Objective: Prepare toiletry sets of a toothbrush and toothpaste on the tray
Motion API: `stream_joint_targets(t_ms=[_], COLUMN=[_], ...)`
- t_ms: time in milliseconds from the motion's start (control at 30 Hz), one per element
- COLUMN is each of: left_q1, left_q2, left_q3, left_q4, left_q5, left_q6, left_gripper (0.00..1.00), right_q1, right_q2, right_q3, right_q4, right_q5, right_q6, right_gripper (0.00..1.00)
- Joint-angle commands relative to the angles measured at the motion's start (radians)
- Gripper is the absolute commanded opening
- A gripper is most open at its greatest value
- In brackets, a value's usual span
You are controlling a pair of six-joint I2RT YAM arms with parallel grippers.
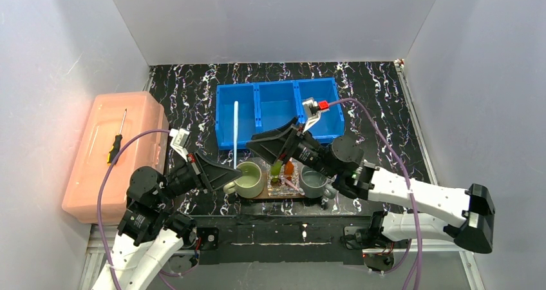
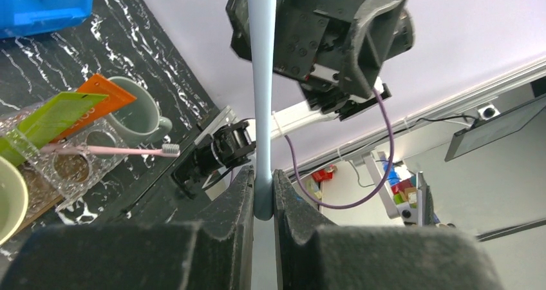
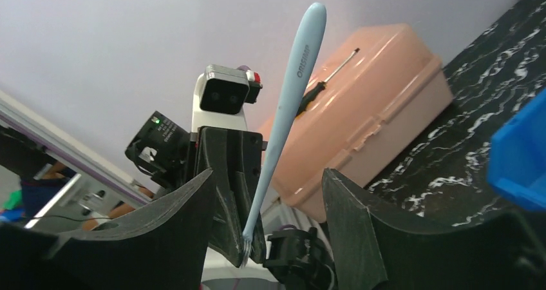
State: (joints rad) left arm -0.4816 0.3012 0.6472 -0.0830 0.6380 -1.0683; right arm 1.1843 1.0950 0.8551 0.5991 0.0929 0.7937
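Observation:
My left gripper (image 1: 228, 174) (image 2: 263, 177) is shut on the bristle end of a pale toothbrush (image 1: 236, 129) (image 2: 263, 77) (image 3: 286, 109) and holds it with its handle pointing to the back, beside the green mug (image 1: 248, 179). My right gripper (image 1: 257, 145) (image 3: 267, 174) is open and empty, facing that toothbrush from the right. On the brown tray (image 1: 257, 197) a clear holder (image 1: 283, 185) carries the lime-green tube (image 1: 276, 169) (image 2: 45, 119) and the orange tube (image 1: 290, 169) (image 2: 106, 91). A pink toothbrush (image 2: 109, 150) lies across the holder. A grey mug (image 1: 313, 183) (image 2: 135, 116) stands at the tray's right end.
A blue three-compartment bin (image 1: 278, 109) stands behind the tray. A pink lidded box (image 1: 116, 154) (image 3: 360, 116) with a screwdriver (image 1: 117, 138) on it sits at the left. White walls enclose the black marbled table (image 1: 373, 109).

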Motion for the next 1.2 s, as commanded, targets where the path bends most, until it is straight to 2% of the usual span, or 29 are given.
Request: stream_joint_targets(t_ms=[0,300,600,867,1033,1167], left_q1=[0.001,0.001,0.001,0.001,0.001,0.001], left_q2=[0.025,0.066,0.092,0.117,0.131,0.143], left_q3=[0.047,0.113,0.153,0.188,0.196,0.204], left_q4=[-0.077,-0.254,-0.392,-0.484,-0.551,-0.614], left_q5=[0.073,0.188,0.307,0.396,0.438,0.463], left_q6=[0.083,0.243,0.359,0.441,0.501,0.562], left_gripper=[0.00,0.00,0.00,0.00,0.00,0.00], right_q1=[-0.010,-0.064,-0.134,-0.204,-0.244,-0.284], right_q2=[-0.065,-0.078,-0.038,-0.010,0.009,0.021], right_q3=[0.106,0.302,0.430,0.451,0.435,0.395], right_q4=[-0.250,-0.639,-0.865,-0.903,-0.879,-0.789], right_q5=[0.020,-0.042,-0.231,-0.477,-0.615,-0.759], right_q6=[-0.194,-0.372,-0.458,-0.450,-0.403,-0.315], right_gripper=[0.70,0.77,0.80,0.80,0.80,0.77])
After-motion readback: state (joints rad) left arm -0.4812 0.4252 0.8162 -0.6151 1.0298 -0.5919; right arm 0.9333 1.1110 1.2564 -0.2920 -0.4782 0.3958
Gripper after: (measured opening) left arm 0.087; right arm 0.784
